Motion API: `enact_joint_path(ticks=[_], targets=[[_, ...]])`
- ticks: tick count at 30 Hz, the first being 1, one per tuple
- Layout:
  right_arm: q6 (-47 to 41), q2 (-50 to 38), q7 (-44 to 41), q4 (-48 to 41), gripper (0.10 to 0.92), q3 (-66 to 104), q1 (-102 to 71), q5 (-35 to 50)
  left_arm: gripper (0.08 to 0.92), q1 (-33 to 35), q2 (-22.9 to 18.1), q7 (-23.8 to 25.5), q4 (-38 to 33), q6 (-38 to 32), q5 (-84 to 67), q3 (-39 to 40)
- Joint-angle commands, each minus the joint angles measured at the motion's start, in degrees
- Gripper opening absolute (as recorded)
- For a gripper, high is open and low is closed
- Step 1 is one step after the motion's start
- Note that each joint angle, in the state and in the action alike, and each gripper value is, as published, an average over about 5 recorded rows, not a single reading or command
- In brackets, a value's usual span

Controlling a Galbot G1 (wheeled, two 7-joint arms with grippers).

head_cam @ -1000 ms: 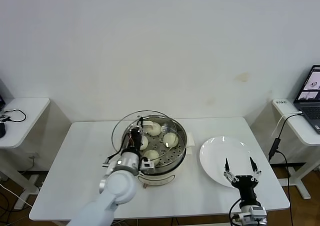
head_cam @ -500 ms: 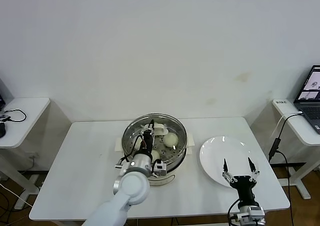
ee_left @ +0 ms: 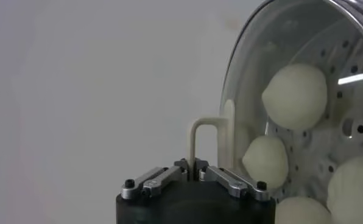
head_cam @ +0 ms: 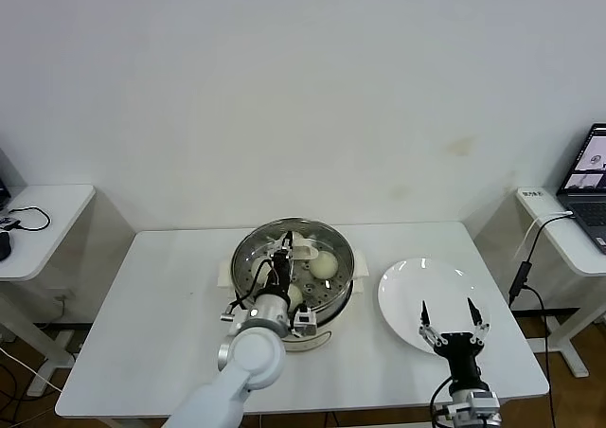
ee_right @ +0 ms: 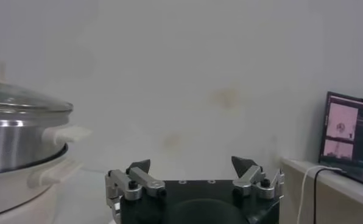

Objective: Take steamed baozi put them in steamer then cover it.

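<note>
white wall behind, white table across the lower middle of the head frame, side desks at both edges. left gripper pinched fully shut on the cream handle of the glass lid, fingers folded in tight around the thin loop in the left wrist view. just outward from the jaws, lid now centred over the steamer in the middle of the head frame, rim matching rim, where a second ago it hung off toward the left and tilted, and half a second ago had nearly arrived. seems seated or all but seated; exact contact around the rim cannot be told, though the right wrist view shows the dome lying level on the steel wall at far left. steamed baozi under the glass inside the basket, several cream rounds on the perforated floor at the right of the left wrist frame. farther out, white plate at lower right of the head frame, bare of buns. right gripper parked low over the plate's near edge, jaws spread as wide as they go, holding nothing, unchanged over the second. means the loading is done and the covering close to finished; likely remaining: let go of the handle and lift the arm away without dragging the lid askew.
</note>
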Motion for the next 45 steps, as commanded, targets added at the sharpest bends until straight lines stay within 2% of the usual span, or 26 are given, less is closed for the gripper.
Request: enact_joint_path(ticks=[1, 7, 10, 15, 22, 29, 31, 34, 40, 45], targets=[[0.07, 0.02, -0.09, 0.07, 0.823, -0.18, -0.09, -0.11, 0.132, -0.01, -0.64, -0.07, 0.33, -0.30, 0.41, -0.29], [0.06, 0.01, -0.19, 0.19, 0.823, -0.32, -0.22, -0.15, 0.135, 0.99, -0.86, -0.58, -0.63, -0.94, 0.51, -1.02], [0.03, 0.00, -0.20, 0.27, 0.823, -0.32, -0.27, -0.18, 0.181, 1.77, -0.14, -0.70, -2.51, -1.03, 0.28, -1.56], [0.03, -0.08, -0.22, 0.37, 0.823, -0.37, -0.45, -0.22, 0.327, 6.08, 2.88, -1.33, -7.88, -1.87, -0.77, -3.06], [0.15, -0.57, -0.20, 0.52, 0.823, -0.33, -0.97, -0.16, 0.527, 16.39, 6.12, -5.15, -20.58, -5.46, -3.98, -4.65], [0.40, -2.31, -0.28, 0.96, 0.823, -0.27, -2.20, 0.40, 0.726, 31.26, 7.19, -8.87, -29.64, -9.93, -12.71, -7.76], [0.38, -3.30, -0.34, 1.51, 0.823, -0.15, -2.76, 0.96, 0.778, 35.40, 6.55, -11.20, -31.39, -11.64, -16.88, -10.23], [0.37, -5.38, -0.68, 2.65, 0.823, 0.30, -3.76, 2.45, 0.815, 40.83, 4.78, -16.18, -33.25, -15.61, -29.32, -15.63], [-1.24, -6.51, -2.50, 4.19, 0.823, 0.60, -4.27, 4.22, 0.822, 50.24, 2.54, -25.11, -34.54, -25.30, -62.74, -30.96], [-1.69, -7.54, -2.52, 4.05, 0.823, 0.64, -4.63, 5.52, 0.823, 54.36, 0.13, -29.24, -32.12, -29.93, -79.24, -36.69]])
